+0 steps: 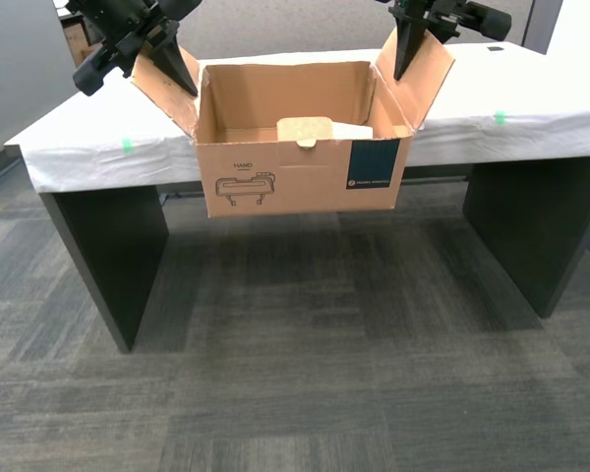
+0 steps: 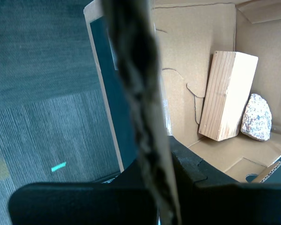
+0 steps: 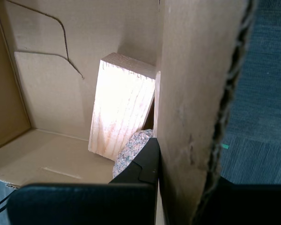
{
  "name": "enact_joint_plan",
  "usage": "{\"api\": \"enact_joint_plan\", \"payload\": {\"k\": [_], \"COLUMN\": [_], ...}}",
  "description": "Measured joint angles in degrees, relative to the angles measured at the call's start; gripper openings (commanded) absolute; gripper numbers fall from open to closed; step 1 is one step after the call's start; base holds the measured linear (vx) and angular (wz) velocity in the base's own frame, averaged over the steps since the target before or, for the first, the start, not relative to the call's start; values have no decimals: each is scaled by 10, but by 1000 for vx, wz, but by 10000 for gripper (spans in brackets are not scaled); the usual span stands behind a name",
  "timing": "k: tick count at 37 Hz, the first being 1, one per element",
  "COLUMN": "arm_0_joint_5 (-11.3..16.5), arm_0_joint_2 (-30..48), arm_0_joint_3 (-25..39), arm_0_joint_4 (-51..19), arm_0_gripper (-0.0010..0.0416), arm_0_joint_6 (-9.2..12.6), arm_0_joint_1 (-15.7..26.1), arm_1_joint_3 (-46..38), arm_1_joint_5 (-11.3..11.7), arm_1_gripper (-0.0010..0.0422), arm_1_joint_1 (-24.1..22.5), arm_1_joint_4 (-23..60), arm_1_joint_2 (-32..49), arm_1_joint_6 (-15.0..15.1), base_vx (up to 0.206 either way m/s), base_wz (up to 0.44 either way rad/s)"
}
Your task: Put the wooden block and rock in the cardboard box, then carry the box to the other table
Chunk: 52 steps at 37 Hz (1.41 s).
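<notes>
Brown cardboard box (image 1: 300, 147) with blue label; both end effectors clamp flaps; pale block (image 2: 227, 96), speckled rock (image 2: 256, 117) inside.

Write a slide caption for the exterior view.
Two claws hold the cardboard box by its flaps before the cloth-draped table.

Looks like an office or lab w/ office fit-out: grey striped carpet tiles (image 1: 275, 374) across the floor, a dark slab-legged table (image 1: 128, 265) under a wrinkled white cloth (image 1: 531, 123) w/ green tape marks (image 1: 128, 145), and a grey partition wall (image 1: 20, 59) at the exterior view's left.
</notes>
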<state>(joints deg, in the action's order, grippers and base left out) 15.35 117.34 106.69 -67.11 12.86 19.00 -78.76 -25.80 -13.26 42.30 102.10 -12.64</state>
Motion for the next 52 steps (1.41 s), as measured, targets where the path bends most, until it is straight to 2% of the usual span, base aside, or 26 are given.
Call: {"api": "enact_joint_plan", "payload": {"k": [15, 25, 39, 52], "arm_0_joint_5": [0, 0, 0, 0], "arm_0_joint_2": [0, 0, 0, 0], "arm_0_joint_3": [0, 0, 0, 0], "arm_0_joint_4": [-3, 2, 3, 7], "arm_0_gripper": [-1, -1, -1, -1], "arm_0_joint_6": [2, 2, -21, -21], "arm_0_joint_1": [0, 0, 0, 0], "arm_1_joint_3": [0, 0, 0, 0], "arm_1_joint_5": [1, 11, 18, 28], "arm_1_gripper": [-1, -1, -1, -1], "arm_1_joint_1": [-1, -2, -4, -4], "arm_1_joint_4": [-5, -7, -4, -9], "arm_1_joint_2": [0, 0, 0, 0], "arm_1_joint_6": [8, -8, -25, -23], "base_vx": [135, 136, 140, 133], "base_wz": [-10, 4, 44, 15]}}
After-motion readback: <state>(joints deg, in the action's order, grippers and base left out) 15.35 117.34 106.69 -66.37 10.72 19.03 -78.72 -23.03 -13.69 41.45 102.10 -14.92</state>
